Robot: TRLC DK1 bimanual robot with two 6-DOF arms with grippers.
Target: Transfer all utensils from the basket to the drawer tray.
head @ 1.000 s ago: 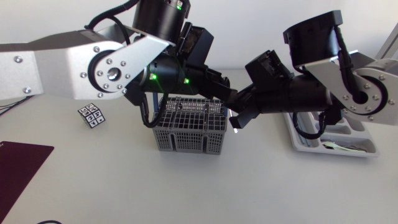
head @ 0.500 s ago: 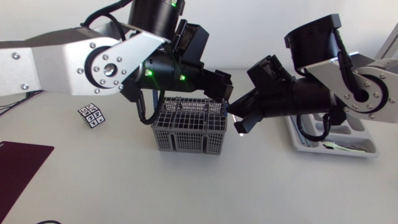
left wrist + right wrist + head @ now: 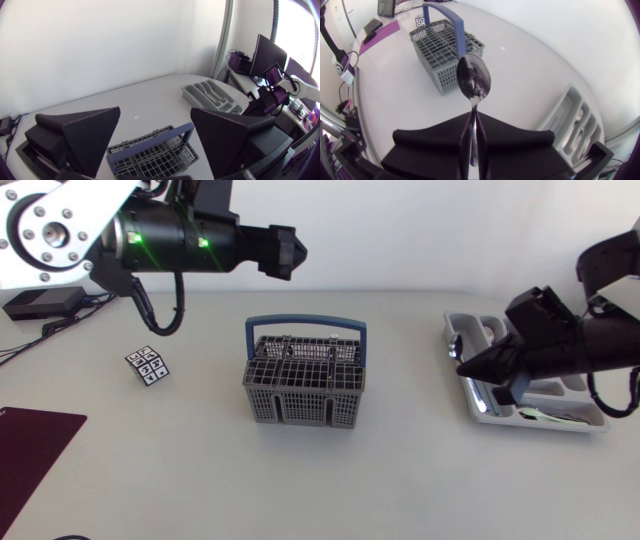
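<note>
- Basket (image 3: pixel 305 385): grey wire-grid utensil basket with a blue hoop handle (image 3: pixel 305 323), standing upright on the white table. It is the reference point for all items below. No utensils show inside it.
- My right gripper (image 3: pixel 473 131): well to the right of the basket, at the edge of the drawer tray (image 3: pixel 560 426) that faces the basket. My two fingers are pressed together on the handle of a spoon (image 3: pixel 473 85), one on each side.
- Spoon: held clear of the table. Its shiny bowl projects ahead of my fingertips and points back toward the basket.
- Drawer tray: grey and compartmented, lying flat, well to the right of the basket.
- My left gripper (image 3: pixel 155 117): raised above and behind the basket, toward its left. My fingers are spread wide with nothing between them, and the basket shows below the gap.
- Small cube (image 3: pixel 147 365): black-and-white patterned faces, to the left of the basket.
- Maroon mat (image 3: pixel 30 445): further left of the basket, at the table's near edge.
</note>
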